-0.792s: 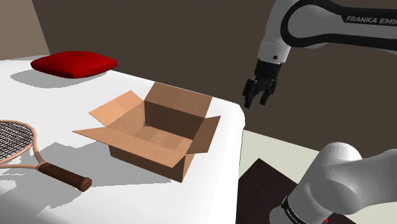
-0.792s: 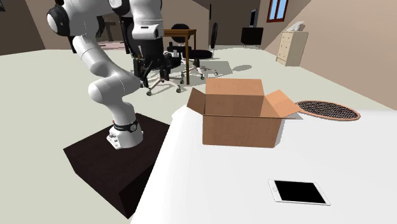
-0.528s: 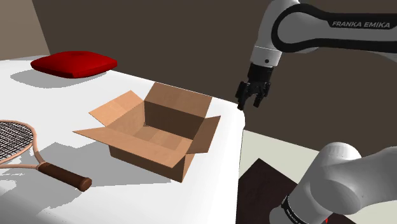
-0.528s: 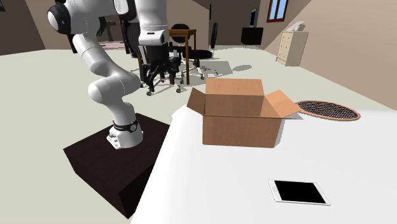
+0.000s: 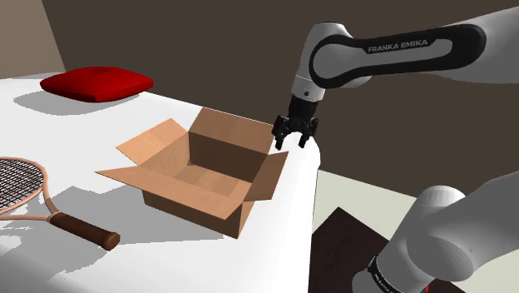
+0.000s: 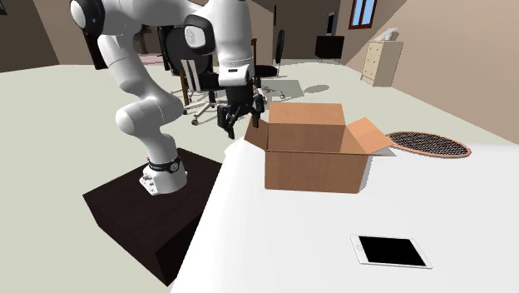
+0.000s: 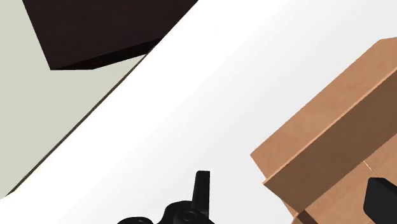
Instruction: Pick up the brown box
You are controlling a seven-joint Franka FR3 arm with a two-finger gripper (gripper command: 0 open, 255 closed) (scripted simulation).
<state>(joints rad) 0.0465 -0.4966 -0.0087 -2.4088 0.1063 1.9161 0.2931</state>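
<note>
In the shoulder view, the brown box (image 5: 208, 166) stands on the white counter (image 5: 166, 250) with its four flaps spread open, near the counter's rounded edge. The pincer (image 5: 289, 143) hangs at about 2 o'clock from the box's middle, just above the corner of the far wall. Its two fingers stand a little apart and have hold of nothing. A red cushion (image 5: 97, 83) lies at 10 o'clock from the box, and a racket (image 5: 33, 196) lies at 9 o'clock. The dark stand (image 5: 341, 241) is at 4 o'clock, beside the counter.

In the second exterior view, the box (image 6: 316, 154) sits close to the counter's (image 6: 283, 241) edge. The pincer (image 6: 241, 123) points down at 10 o'clock from it, just beside the side flap, with the fingers parted and nothing between them. A tablet (image 6: 391, 251) with a black screen lies at 5 o'clock from the box. The racket (image 6: 428, 144) lies at 3 o'clock, behind the box's flap. The arm rises from the stand (image 6: 141, 212) on the floor.

In the wrist view, the fingers (image 7: 202, 184) are wide apart. One shows against the bare counter (image 7: 191, 108), the other against the box (image 7: 331, 159), and the box's corner lies between them. The stand (image 7: 95, 28) and the pale floor (image 7: 44, 114) show beyond the counter's edge.
</note>
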